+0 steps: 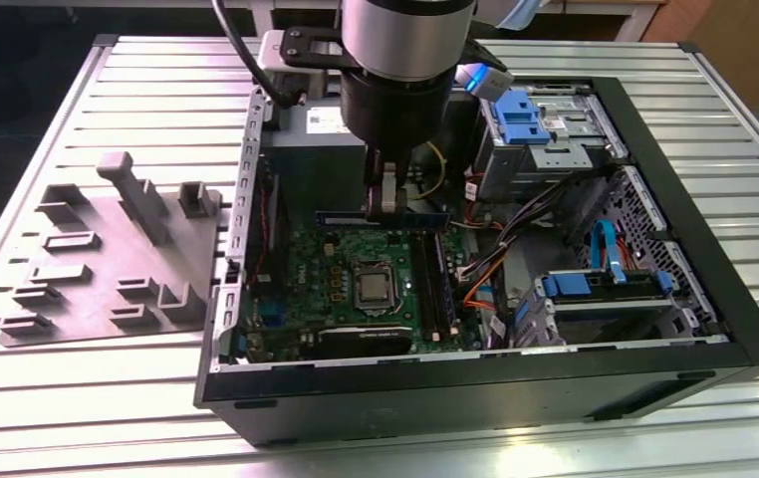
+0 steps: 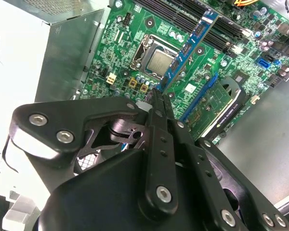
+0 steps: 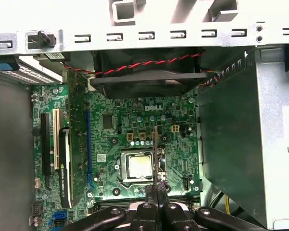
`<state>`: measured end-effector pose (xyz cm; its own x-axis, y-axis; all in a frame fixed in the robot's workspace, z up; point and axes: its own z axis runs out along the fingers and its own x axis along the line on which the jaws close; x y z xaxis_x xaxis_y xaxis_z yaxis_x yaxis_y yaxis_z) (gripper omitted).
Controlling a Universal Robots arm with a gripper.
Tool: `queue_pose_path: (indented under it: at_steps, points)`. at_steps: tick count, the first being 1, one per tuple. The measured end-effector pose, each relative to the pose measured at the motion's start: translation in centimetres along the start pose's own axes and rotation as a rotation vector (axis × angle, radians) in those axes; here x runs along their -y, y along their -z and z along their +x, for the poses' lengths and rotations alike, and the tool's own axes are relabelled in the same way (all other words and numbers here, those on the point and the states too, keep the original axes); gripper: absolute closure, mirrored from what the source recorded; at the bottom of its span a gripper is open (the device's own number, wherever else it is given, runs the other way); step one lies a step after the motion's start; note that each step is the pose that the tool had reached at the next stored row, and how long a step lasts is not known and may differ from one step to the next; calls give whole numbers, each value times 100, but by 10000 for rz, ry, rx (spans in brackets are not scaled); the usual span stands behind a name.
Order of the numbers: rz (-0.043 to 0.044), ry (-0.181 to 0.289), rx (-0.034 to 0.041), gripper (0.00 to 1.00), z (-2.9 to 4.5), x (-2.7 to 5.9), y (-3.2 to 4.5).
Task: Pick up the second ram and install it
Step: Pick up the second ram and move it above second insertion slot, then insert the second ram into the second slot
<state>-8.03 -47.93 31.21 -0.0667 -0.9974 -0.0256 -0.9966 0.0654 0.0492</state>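
Inside the open computer case (image 1: pixel 698 299), my gripper (image 1: pixel 382 199) is shut on the second ram (image 1: pixel 413 216), a narrow blue-green stick. It hangs level above the green motherboard (image 1: pixel 340 254), near the case's far side. In the second wrist view the second ram (image 2: pixel 190 43) runs out from the gripper (image 2: pixel 156 98) over the processor socket (image 2: pixel 159 60), with the black memory slots (image 2: pixel 183 17) beyond it. In the first wrist view the second ram (image 3: pixel 156 149) is edge-on, a thin line between the fingertips (image 3: pixel 152 192), over the socket (image 3: pixel 137 166).
A grey fixture tray (image 1: pixel 101 259) lies on the slatted table at the exterior view's left. Inside the case are a fan (image 3: pixel 144 72), a graphics card (image 3: pixel 62 159), a metal power supply box (image 3: pixel 241 134), blue-tabbed drive bays (image 1: pixel 539 119) and loose cables (image 1: pixel 486 264).
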Motion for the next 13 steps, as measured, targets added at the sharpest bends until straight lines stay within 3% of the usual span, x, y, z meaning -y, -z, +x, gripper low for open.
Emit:
queue_pose_path:
  at_steps: [13]
  points:
    - [0, 0, 0, 89, 0, 0, -3]
